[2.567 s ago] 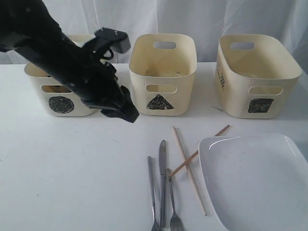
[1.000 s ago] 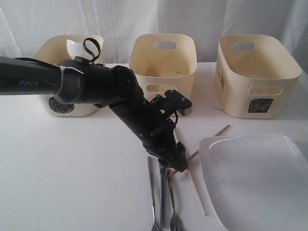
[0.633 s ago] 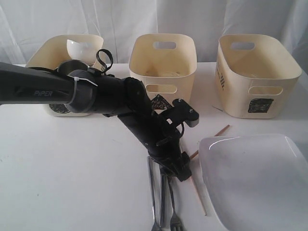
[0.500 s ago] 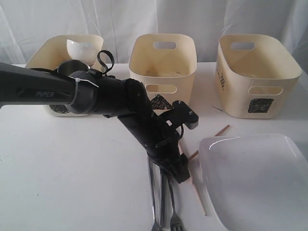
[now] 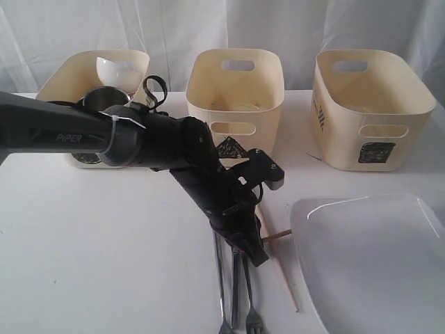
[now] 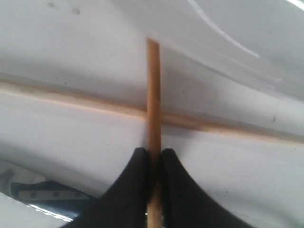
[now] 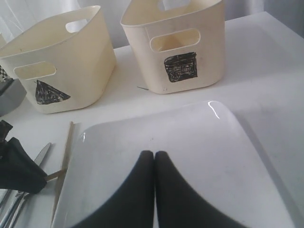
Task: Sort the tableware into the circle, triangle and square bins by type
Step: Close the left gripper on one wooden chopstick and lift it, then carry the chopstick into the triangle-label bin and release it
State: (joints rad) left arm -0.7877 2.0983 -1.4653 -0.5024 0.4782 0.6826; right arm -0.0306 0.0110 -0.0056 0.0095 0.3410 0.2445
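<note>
The exterior view looks down from the front, bins (image 5: 268,132) at twelve o'clock. The left wrist view hugs the chopsticks (image 6: 153,95). The right wrist view overlooks the plate (image 7: 166,137). All three views share both.

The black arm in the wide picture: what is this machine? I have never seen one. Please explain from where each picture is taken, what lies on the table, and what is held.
It is a robot with two arms, and each arm ends in a two-fingered tool. The wide picture comes from a camera off the arms. The other two come from cameras on the wrists and look along the fingers.

On the white table stand three bins: the left bin, with a small white bowl and a steel mug in it, the triangle bin and the square bin. In front lie steel cutlery and a large white plate.

The left tool is shut on a chopstick, which crosses a second chopstick. The right tool is shut over the plate and seems to hold nothing.
</note>
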